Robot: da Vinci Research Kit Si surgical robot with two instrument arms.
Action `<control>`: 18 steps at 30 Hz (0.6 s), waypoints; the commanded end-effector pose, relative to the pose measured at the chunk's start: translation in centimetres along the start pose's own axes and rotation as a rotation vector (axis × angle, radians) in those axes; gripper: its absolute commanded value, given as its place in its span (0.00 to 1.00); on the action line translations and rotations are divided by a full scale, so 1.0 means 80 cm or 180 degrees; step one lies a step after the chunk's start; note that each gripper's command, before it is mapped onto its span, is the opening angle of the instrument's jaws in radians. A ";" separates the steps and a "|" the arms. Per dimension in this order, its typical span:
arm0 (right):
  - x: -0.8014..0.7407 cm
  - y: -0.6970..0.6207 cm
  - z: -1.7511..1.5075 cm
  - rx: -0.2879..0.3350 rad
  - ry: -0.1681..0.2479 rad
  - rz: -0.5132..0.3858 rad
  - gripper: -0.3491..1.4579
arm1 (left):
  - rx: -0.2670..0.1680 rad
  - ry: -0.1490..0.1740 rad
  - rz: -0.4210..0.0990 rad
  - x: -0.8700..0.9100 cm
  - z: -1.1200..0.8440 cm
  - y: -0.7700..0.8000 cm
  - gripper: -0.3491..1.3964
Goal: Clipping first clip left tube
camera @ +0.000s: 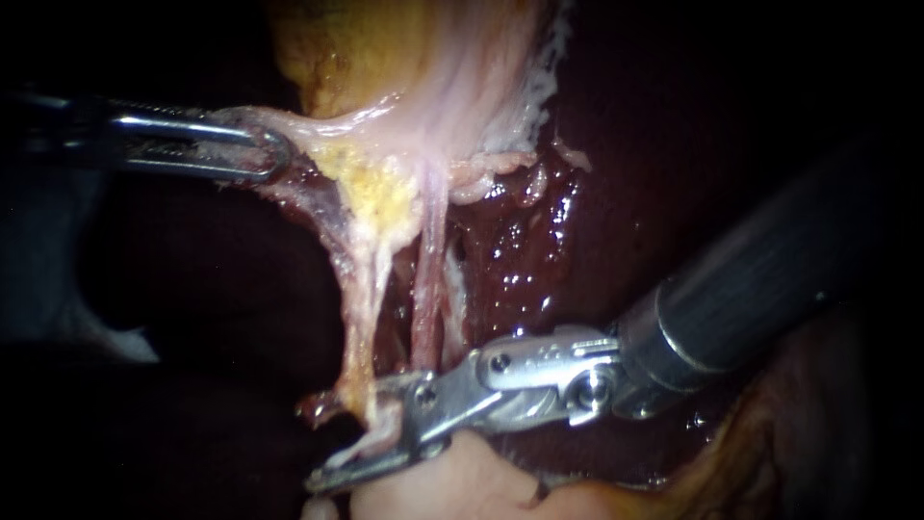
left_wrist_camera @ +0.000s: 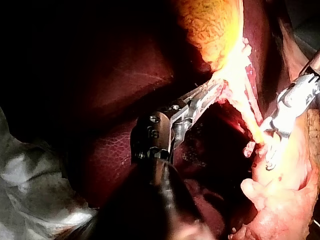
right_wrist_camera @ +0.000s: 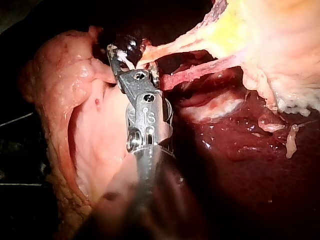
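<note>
The yellowish gallbladder [camera: 385, 48] hangs at the top, and its pale neck tissue is pulled left by my left instrument [camera: 255, 154], whose jaws are shut on that tissue. Two strands run down from the neck: the pale left tube [camera: 358, 327] and the pinker right tube [camera: 428, 299]. My right instrument [camera: 371, 429] comes in from the right; its jaws stand open astride the lower end of the left tube. In the right wrist view the same jaws [right_wrist_camera: 131, 57] straddle pale tissue. The left wrist view shows both instruments, the left [left_wrist_camera: 207, 95] and the right [left_wrist_camera: 270, 150].
Dark red liver [camera: 597, 193] lies behind and to the right of the tubes. A pale pink lump of tissue [camera: 452, 481] sits just under the right instrument's jaws. Yellow fat [camera: 380, 188] clings between the tubes' upper ends.
</note>
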 end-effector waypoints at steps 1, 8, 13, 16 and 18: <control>0.0000 -0.0001 -0.0001 -0.0001 0.0007 -0.0001 0.38 | -0.0002 0.0000 0.0000 0.0000 -0.0001 0.0000 0.00; 0.0003 -0.0004 0.0000 0.0017 0.0017 0.0018 0.37 | -0.0002 0.0000 0.0000 0.0000 -0.0001 0.0000 0.00; 0.0006 -0.0009 0.0001 0.0027 0.0019 0.0036 0.33 | -0.0002 0.0000 0.0000 0.0000 -0.0001 0.0000 0.00; 0.0008 -0.0010 0.0001 0.0032 0.0020 0.0037 0.29 | -0.0002 -0.0001 0.0000 0.0000 -0.0001 0.0000 0.00; 0.0009 -0.0010 0.0000 0.0035 0.0021 0.0057 0.24 | -0.0002 -0.0001 0.0000 0.0000 -0.0001 0.0000 0.00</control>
